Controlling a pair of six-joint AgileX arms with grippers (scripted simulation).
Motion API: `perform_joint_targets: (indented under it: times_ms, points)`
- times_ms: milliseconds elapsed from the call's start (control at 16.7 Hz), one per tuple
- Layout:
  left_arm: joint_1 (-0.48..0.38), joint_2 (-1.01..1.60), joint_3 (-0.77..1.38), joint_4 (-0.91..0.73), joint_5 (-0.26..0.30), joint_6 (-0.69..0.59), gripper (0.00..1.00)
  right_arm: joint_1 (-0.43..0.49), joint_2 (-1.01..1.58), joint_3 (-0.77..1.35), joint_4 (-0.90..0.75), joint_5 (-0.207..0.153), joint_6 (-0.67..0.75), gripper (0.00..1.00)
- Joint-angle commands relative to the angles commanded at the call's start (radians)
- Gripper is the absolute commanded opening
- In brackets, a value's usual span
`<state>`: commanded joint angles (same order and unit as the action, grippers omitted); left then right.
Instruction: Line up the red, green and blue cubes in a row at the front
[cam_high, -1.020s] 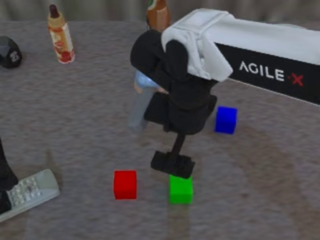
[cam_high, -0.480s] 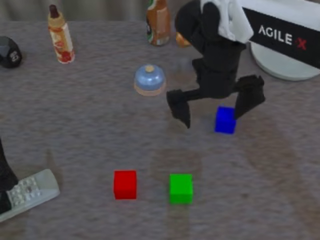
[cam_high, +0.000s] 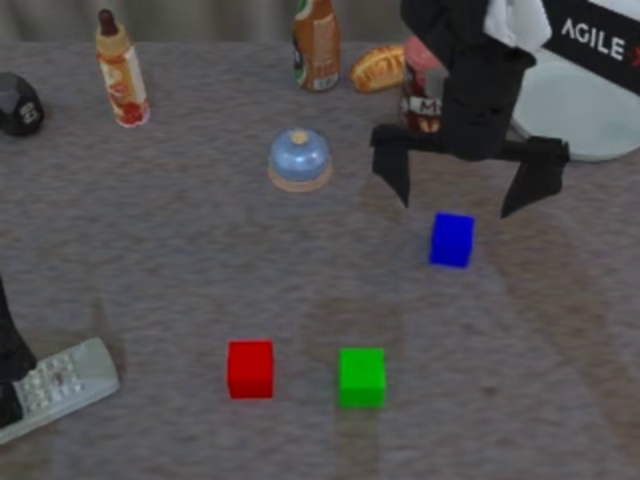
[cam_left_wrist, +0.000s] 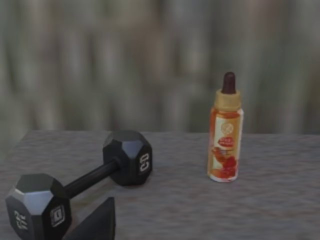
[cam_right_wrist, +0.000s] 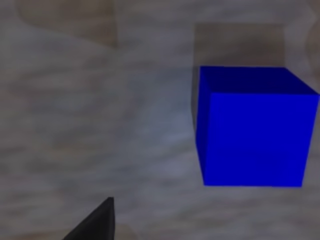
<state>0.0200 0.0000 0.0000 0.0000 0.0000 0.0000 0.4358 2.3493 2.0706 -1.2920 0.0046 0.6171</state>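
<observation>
The grey textured table (cam_high: 150, 250) is carrying everything. My right black two-finger gripper (cam_high: 465, 180) is hovering behind the small matte blue cube (cam_high: 451, 240), fingers spread wide and holding nothing. The small matte red cube (cam_high: 250, 369) and small matte green cube (cam_high: 361, 376) are sitting near each other at the front. My left arm is parked at the left edge.

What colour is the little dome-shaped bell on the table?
The bell is pale blue on a tan base; the top view shows it best.
</observation>
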Motion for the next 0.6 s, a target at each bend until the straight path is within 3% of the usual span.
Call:
perform_joint_targets:
  times_ms: [300, 600]
  points:
    - [0.000, 0.000, 0.000, 0.000, 0.000, 0.000, 1.00, 0.002, 0.000, -0.018, 0.017, 0.000, 0.000, 1.00]
    - [0.000, 0.000, 0.000, 0.000, 0.000, 0.000, 1.00, 0.001, 0.050, -0.153, 0.213, 0.001, 0.001, 1.00]
